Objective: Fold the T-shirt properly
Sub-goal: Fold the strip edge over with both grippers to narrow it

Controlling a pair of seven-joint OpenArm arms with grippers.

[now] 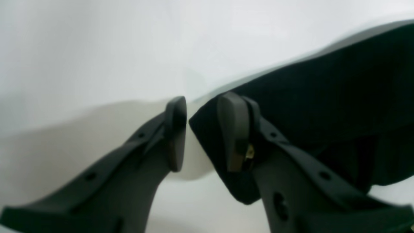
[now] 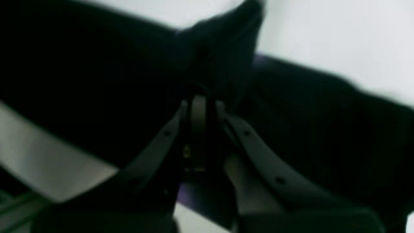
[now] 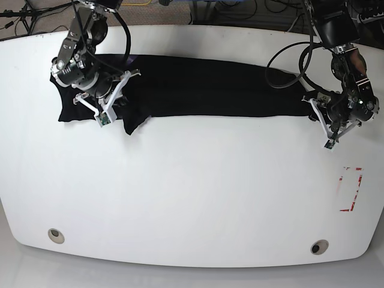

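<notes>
- Right gripper (image 2: 199, 106) bent low over the far-left table (image 3: 192, 192), clenched on a raised fold of the matte black T-shirt (image 3: 204, 87).
- Left gripper (image 1: 202, 129) at the far-right shirt end, jaws parted, released, beside a cloth corner.

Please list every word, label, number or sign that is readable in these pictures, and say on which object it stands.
No text can be read in any view.
T-shirt: only plain black cloth shows; no print or lettering is visible.
Red marking on the white table: an outline only, no letters.
Both wrist views are blurred and show no writing.
</notes>
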